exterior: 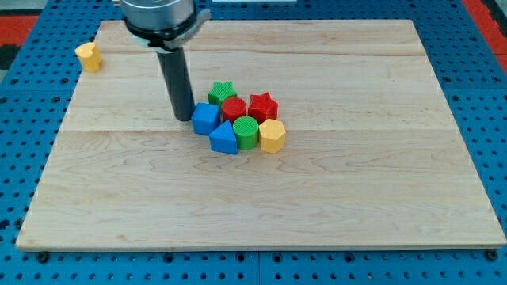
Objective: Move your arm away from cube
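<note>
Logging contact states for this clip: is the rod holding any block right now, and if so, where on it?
Nothing is held; the rod cannot grip. My tip stands at the blue cube, on the side toward the view's left, close enough that touching cannot be ruled out.

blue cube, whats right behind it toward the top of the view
Behind the blue cube sit the green star and red cylinder, whose lower parts are covered. My tip stands at the cube's left, contact unclear.

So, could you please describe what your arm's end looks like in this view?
What shows is a wide, round, silver-grey metal housing with a black lower collar at the view's top, cut off by the frame. From it a straight, smooth, dark grey rod runs down to my tip. No cables, markings or labels show.
</note>
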